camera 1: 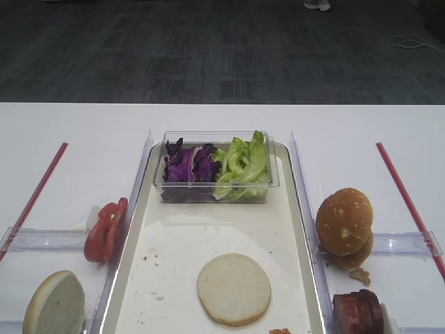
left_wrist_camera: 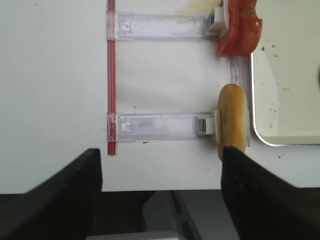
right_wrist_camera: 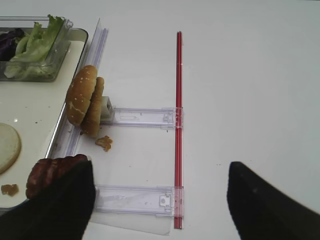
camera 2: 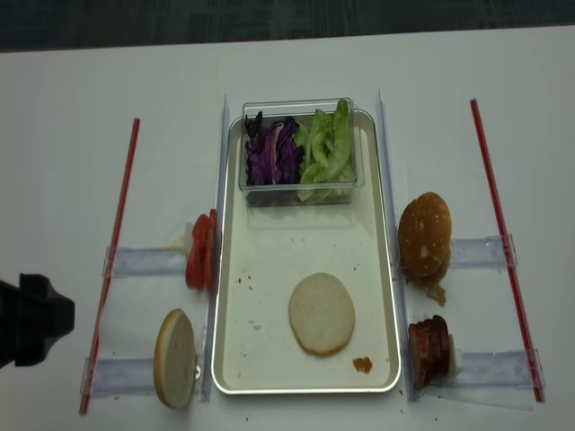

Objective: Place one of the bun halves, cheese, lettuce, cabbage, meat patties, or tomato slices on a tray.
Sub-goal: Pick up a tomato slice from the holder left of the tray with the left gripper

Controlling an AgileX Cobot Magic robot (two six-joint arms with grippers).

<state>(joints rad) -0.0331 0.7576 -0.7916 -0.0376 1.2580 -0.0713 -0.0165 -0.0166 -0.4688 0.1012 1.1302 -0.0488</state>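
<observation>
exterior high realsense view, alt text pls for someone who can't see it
A silver-rimmed tray on a white table holds one pale bun half and a clear tub of purple cabbage and lettuce. Tomato slices and another bun half stand in racks at its left, domed buns and meat patties at its right.

One pale, flat-faced bun half (camera 2: 322,313) is seen lying flat on the tray (camera 2: 269,359). Lettuce (camera 2: 328,153) and cabbage (camera 2: 272,153) are held in a clear tub at the tray's far end. Tomato slices (camera 2: 200,250) and a pale bun half (camera 2: 175,357) are stood on edge left of it; speckled bun tops (camera 2: 424,233) and meat patties (camera 2: 429,343) right.
</observation>
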